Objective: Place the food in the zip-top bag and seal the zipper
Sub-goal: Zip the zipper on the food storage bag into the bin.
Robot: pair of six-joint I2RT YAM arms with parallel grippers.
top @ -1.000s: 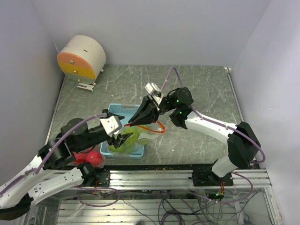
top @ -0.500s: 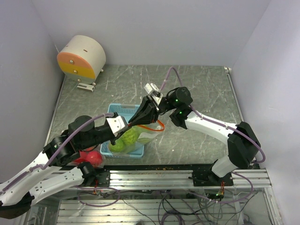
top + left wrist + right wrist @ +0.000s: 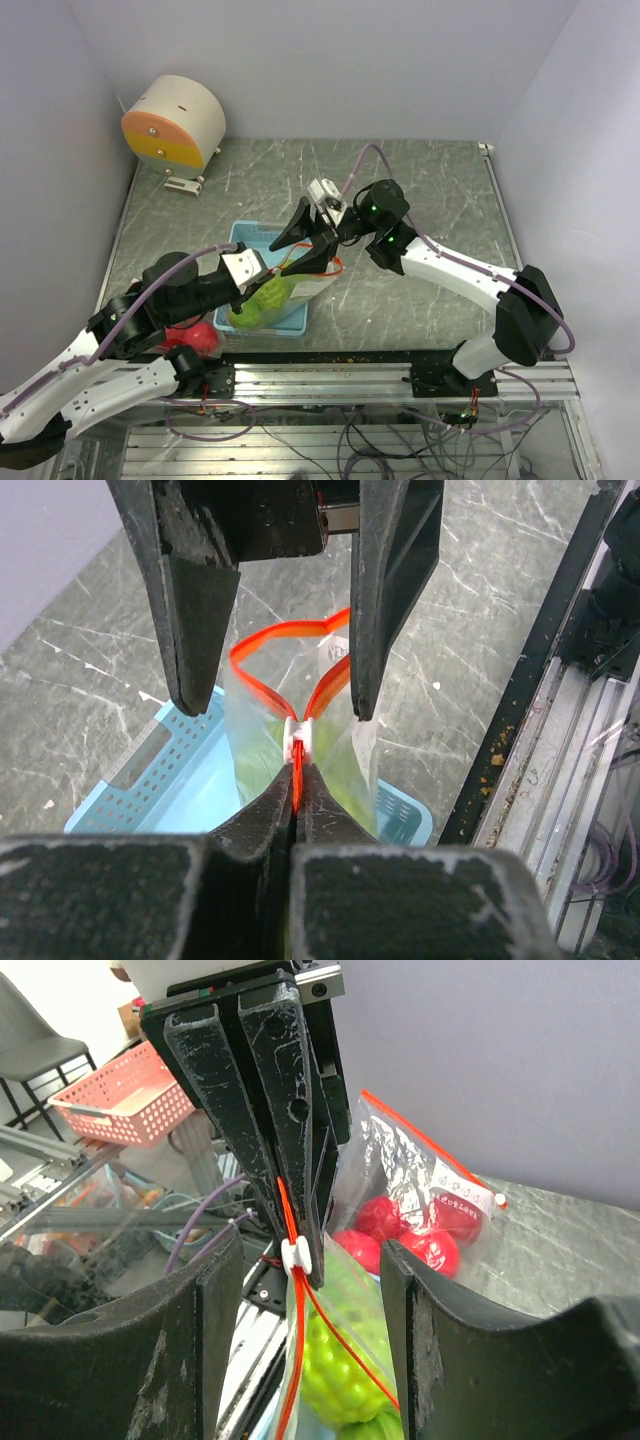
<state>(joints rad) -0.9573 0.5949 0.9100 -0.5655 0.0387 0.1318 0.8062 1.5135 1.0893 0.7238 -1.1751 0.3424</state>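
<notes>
Table (image 3: 420, 190): grey scratched top, walled on the left, far and right sides, with the metal rail (image 3: 400, 375) along its near edge. The light blue tray (image 3: 245, 232) sits close to that near edge, left of centre. Bare tabletop shows to the right of the tray and beyond it. A cream cylinder with an orange face (image 3: 175, 122) stands well beyond the tray, at the far left corner. The zip-top bag (image 3: 300, 285) is in the tray's near part, its mouth end leaning out past the tray's right side. Its orange zipper track (image 3: 265, 640) gapes in a loop on the side away from the left arm. A second bag (image 3: 430, 1160) lies just left of the tray, by the table's near left edge, and holds red balls (image 3: 410, 1225). The left gripper (image 3: 262, 275) reaches in over the tray's left side. Its fingers are pressed together on the zipper track, right at the white slider (image 3: 297, 738). The right gripper (image 3: 297, 255) hangs over the tray's far right corner with its jaws spread, one finger on each side of the bag's open mouth. Whether either finger touches the track cannot be told. The food in the zip-top bag is ribbed green pieces (image 3: 335, 1370), low down, inside the tray walls.
</notes>
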